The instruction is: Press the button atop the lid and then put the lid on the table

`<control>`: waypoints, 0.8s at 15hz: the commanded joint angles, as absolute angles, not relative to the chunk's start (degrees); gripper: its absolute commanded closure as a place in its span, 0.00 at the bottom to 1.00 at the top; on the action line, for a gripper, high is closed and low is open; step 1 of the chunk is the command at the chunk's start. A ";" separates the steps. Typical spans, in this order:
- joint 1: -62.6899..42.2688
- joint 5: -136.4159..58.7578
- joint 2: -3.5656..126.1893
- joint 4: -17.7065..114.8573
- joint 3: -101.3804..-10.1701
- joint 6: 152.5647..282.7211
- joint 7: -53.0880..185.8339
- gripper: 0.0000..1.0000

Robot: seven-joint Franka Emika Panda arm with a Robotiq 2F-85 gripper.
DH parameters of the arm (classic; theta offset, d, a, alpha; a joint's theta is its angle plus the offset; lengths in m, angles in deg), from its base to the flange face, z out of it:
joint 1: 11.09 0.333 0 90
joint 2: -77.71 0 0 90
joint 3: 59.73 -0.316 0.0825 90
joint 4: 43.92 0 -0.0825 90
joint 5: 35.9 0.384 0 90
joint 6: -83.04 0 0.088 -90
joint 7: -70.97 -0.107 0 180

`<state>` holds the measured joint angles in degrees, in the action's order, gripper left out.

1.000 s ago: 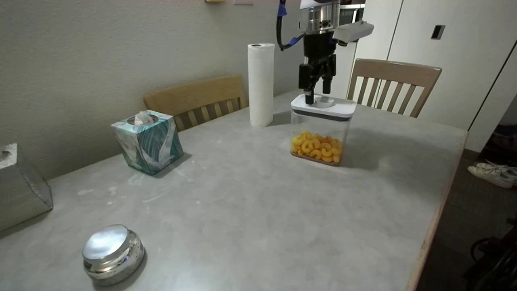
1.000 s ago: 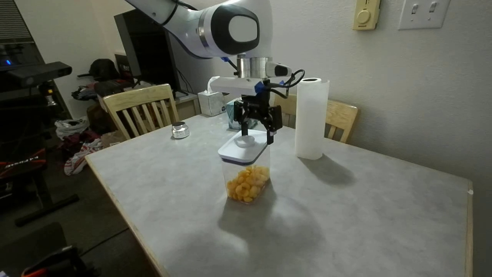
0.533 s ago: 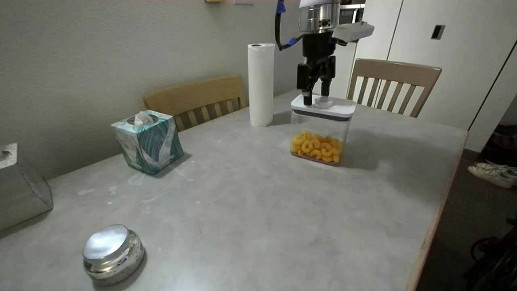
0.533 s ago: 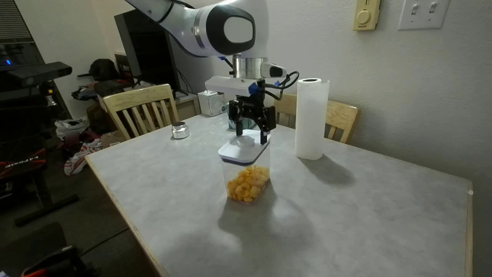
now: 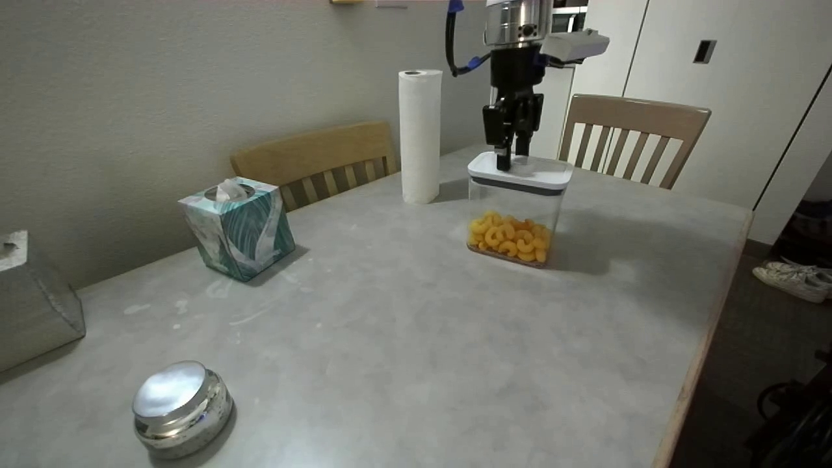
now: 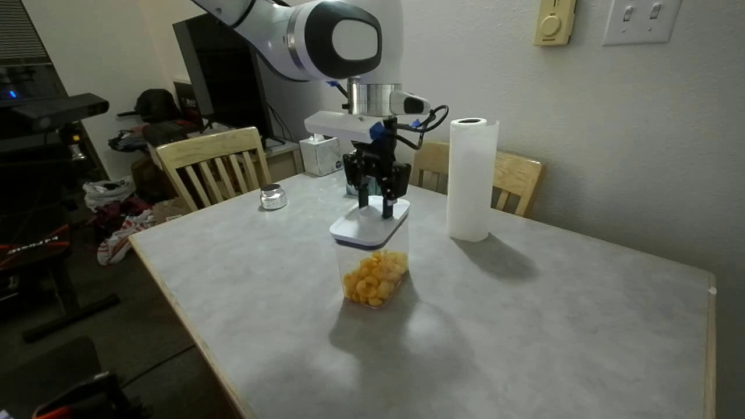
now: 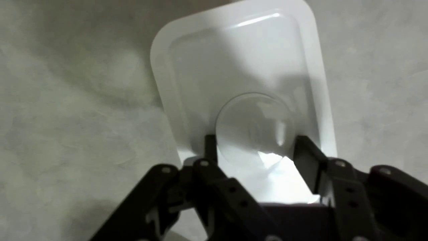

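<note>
The flat white lid (image 5: 549, 173) sits on a clear container (image 5: 510, 237) of orange snacks, on the light grey table (image 5: 390, 325). The lid's round white button (image 7: 250, 117) fills the space between my fingertips in the wrist view. My gripper (image 5: 513, 160) points down over the lid, with one finger (image 7: 211, 145) against each side of the button. It also shows in an exterior view (image 6: 375, 210). The jaws are part closed, about as wide as the button. In both exterior views the fingers partly hide the button. How firmly they grip it cannot be told.
A paper towel roll (image 6: 472, 180) stands upright near the container, by the wall. A teal tissue box (image 5: 237, 227), a grey tissue box (image 5: 36, 302) and a shiny metal jar (image 5: 182, 409) are on the table. Wooden chairs (image 5: 630, 133) stand around it.
The gripper has shifted over the lid until its fingers stand either side of the button. The jaws have narrowed onto it. The lid and container have not moved.
</note>
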<state>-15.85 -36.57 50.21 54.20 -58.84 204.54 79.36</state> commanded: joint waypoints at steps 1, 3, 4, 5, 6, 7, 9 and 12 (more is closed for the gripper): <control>-16.27 -35.37 52.65 57.59 -59.16 205.90 80.15 0.70; -16.26 -35.34 52.71 57.69 -59.14 205.93 80.12 0.73; -16.26 -35.32 52.67 57.63 -59.13 205.90 80.07 0.73; -16.23 -35.41 52.67 57.61 -59.08 205.91 79.99 0.73; -16.17 -35.60 52.69 57.58 -58.99 205.99 79.88 0.73; -16.05 -35.90 52.73 57.55 -58.86 206.11 79.64 0.73; -15.80 -36.64 52.93 57.09 -58.57 205.42 79.27 0.73; -15.51 -37.42 53.05 55.97 -58.33 203.69 78.99 0.73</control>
<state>-15.82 -36.55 50.61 54.62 -58.79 204.60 79.21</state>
